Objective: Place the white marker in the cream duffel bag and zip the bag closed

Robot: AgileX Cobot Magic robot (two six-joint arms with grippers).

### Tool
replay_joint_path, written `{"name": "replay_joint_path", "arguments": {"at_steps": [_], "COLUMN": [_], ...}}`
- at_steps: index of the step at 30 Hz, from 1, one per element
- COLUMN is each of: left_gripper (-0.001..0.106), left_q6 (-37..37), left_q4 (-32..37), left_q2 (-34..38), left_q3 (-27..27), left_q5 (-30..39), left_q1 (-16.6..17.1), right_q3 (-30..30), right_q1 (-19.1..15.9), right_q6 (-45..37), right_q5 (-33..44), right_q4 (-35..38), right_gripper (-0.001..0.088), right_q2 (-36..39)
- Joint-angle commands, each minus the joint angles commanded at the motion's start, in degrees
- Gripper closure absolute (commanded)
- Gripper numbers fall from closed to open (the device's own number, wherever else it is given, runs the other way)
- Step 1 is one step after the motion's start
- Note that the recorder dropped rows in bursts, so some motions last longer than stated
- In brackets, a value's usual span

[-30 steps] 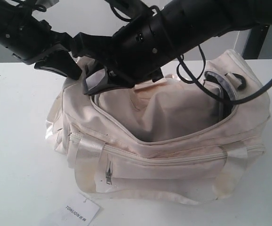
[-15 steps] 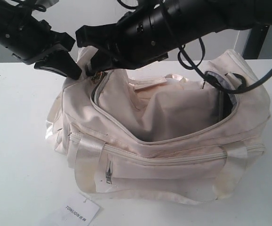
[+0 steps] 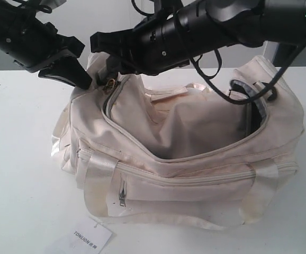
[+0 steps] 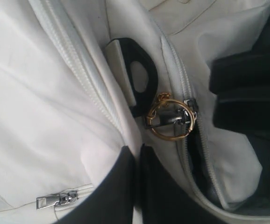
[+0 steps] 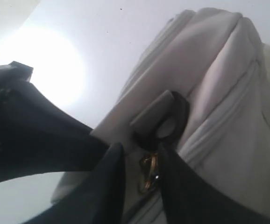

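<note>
The cream duffel bag (image 3: 195, 159) is lying on its side on the white counter (image 3: 20, 159). Its front pocket is facing the outside camera. The long top zipper (image 3: 216, 152) is standing open, and the dark inside is showing through the gap. The white marker is not showing in any view, so I cannot tell where it is.

The zipper's pull is sitting at the bag's left end, and a gold ring (image 5: 147, 175) is hanging on it. A black D-ring (image 4: 131, 46) is sitting right beside the gold ring.

I am reaching my right tool (image 5: 142, 149) across to that end. Its two fingers are standing a little apart, and the gold ring is sitting just beyond their tips. I cannot tell if they are touching the ring.

My left tool (image 4: 137, 158) is working at the same end, right next to the right one. Its fingers are pressing together on a thin fold of the bag's cloth, near the gold ring.

The shiny handles (image 3: 97, 169) are hanging down the front of the bag. A white paper tag (image 3: 87, 238) is lying on the counter in front of the bag.
</note>
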Motion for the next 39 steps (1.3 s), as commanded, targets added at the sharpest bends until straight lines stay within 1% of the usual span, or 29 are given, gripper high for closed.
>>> {"name": "replay_joint_path", "arguments": {"at_steps": [4, 13, 19, 25, 27, 28, 32, 39], "left_gripper": [0.105, 0.105, 0.105, 0.105, 0.105, 0.105, 0.105, 0.105], "left_q6": [0.0, 0.0, 0.1, 0.1, 0.1, 0.1, 0.1, 0.3], "left_q4": [0.0, 0.0, 0.0, 0.0, 0.0, 0.0, 0.0, 0.0], "left_q2": [0.0, 0.0, 0.0, 0.0, 0.0, 0.0, 0.0, 0.0], "left_q3": [0.0, 0.0, 0.0, 0.0, 0.0, 0.0, 0.0, 0.0], "left_q5": [0.0, 0.0, -0.1, -0.1, -0.1, -0.1, -0.1, -0.1], "left_q1": [0.0, 0.0, 0.0, 0.0, 0.0, 0.0, 0.0, 0.0], "right_q3": [-0.6, -1.4, -1.4, -1.4, -1.4, -1.4, -1.4, -1.4], "right_q1": [0.0, 0.0, 0.0, 0.0, 0.0, 0.0, 0.0, 0.0], "right_q6": [-0.1, -1.3, -4.4, -4.6, -4.6, -4.7, -5.6, -5.6], "right_q5": [-1.0, 2.4, 7.0, 7.8, 7.8, 7.8, 7.9, 8.3], "right_q4": [0.1, 0.3, 0.3, 0.2, 0.2, 0.1, 0.1, 0.2], "right_gripper": [0.0574, 0.0574, 0.0574, 0.0577, 0.0611, 0.065, 0.0872, 0.0868], "right_q2": [1.2, 3.5, 3.5, 3.5, 3.5, 3.5, 3.5, 3.2]}}
